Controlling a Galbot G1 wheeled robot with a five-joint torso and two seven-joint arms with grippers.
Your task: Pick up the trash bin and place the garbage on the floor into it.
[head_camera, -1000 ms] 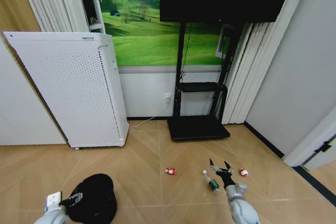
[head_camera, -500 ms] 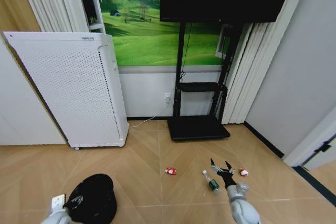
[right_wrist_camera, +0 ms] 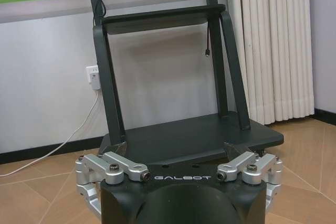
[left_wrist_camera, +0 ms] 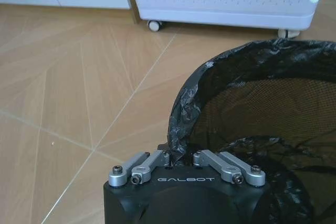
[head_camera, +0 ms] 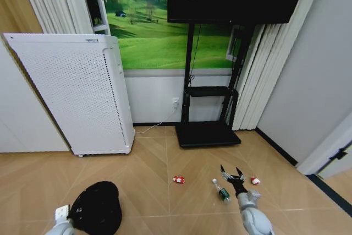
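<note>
Head view: our left gripper [left_wrist_camera: 182,157] pinches the bin [head_camera: 98,208] rim, near left; our right gripper [head_camera: 233,176] hovers spread wide, empty, beside the bottle [head_camera: 221,191].

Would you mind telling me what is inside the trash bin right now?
The trash bin holds a black bag liner draped over its rim, with mesh wall showing inside. No litter is visible there, but the bottom is hidden by folds of the liner. The left gripper pinches the rim.

We see an evenly, brightly lit room with soft, faint shadows on the floor [head_camera: 165,158]. Our head view bows straight lines near its edges; both wrist views look sharp.
</note>
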